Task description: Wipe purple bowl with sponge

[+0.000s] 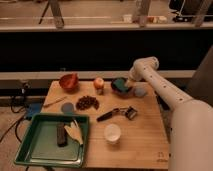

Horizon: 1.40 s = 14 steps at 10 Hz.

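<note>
The purple bowl (121, 89) sits upright near the far edge of the wooden table (145, 142), a little right of the middle, with its mouth facing up; being round, it has no long axis to speak of. Teal shows inside it, which is the sponge (118, 85), lying in the bowl's hollow; which way the sponge's sides run cannot be made out. The gripper (127, 83) is down at the bowl's right rim, over or against the sponge, and it cannot be told how far it is open or whether it has hold of the sponge. The white arm (161, 89) reaches it from the right, bending at an elbow above and behind the bowl. Just beside the bowl on the right lies a pale grey-blue flat piece (140, 92); on the left, near it, stands a small orange fruit (99, 82), and farther left an orange-red bowl (68, 81). Nearer the front are a dark heap of small pieces (87, 102), a grey-blue disc (67, 107), a dark-handled tool (119, 113) lying slantwise, and a white cup (112, 132). At the front left corner a green tray (42, 147) holds a dark bar (61, 134) and a pale yellow item (75, 131).
</note>
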Motion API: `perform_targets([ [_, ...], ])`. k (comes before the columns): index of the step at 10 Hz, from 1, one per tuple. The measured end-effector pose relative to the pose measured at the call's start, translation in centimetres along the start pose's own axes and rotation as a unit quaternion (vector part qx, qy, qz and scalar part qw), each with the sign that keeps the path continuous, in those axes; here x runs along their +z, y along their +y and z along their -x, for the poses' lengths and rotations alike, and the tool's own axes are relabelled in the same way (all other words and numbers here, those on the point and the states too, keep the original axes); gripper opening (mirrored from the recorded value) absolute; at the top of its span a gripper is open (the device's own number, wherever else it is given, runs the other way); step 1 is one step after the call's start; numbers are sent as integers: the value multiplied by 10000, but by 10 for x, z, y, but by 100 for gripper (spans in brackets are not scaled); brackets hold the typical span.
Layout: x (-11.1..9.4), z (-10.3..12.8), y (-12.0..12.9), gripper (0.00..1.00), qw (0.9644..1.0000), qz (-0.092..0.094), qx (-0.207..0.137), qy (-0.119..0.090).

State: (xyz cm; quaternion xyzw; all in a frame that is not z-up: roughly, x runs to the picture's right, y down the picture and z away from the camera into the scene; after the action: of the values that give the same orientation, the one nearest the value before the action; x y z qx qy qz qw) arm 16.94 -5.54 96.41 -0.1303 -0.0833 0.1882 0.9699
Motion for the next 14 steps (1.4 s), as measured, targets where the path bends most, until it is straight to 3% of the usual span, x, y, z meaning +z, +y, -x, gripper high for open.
perform_targets([
  [3,13,10,3,80,9998,160,86,-51],
  [7,23,16,3,80,9997,209,115,-96],
  [14,35,22,1,80,9997,-245,-80,53],
])
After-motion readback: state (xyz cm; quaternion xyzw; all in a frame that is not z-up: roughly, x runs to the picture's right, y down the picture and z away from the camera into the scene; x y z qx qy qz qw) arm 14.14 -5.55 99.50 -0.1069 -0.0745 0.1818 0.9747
